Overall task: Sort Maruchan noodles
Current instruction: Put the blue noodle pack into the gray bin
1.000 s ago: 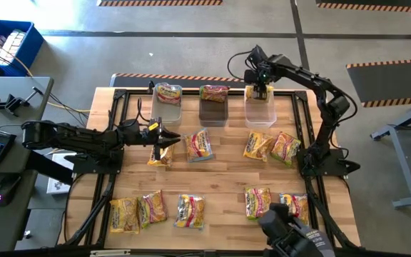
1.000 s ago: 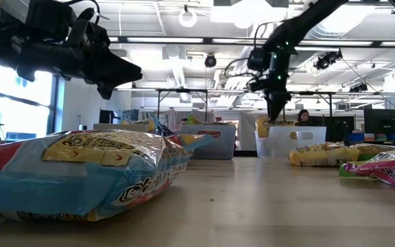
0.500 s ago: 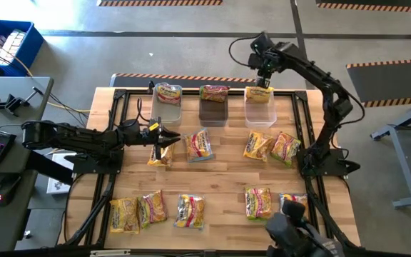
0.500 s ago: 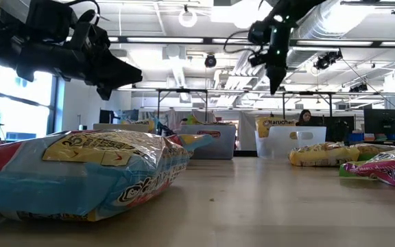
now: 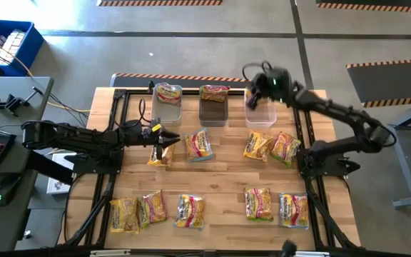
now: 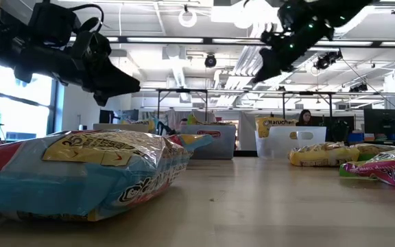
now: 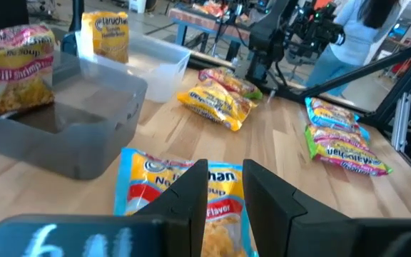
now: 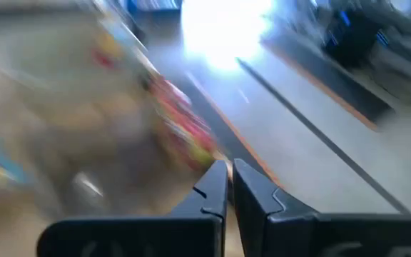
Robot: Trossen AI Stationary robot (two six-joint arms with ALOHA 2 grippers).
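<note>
The left end effector (image 5: 164, 138) hovers released over a packet (image 5: 160, 154); the right end effector (image 5: 254, 84) (fingers nearly clenched, empty) hangs above the clear tub (image 5: 260, 113).

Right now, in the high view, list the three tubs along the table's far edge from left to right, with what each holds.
Clear tub with one noodle packet → dark tub with one noodle packet → clear tub, its contents hidden under the right arm.
</note>
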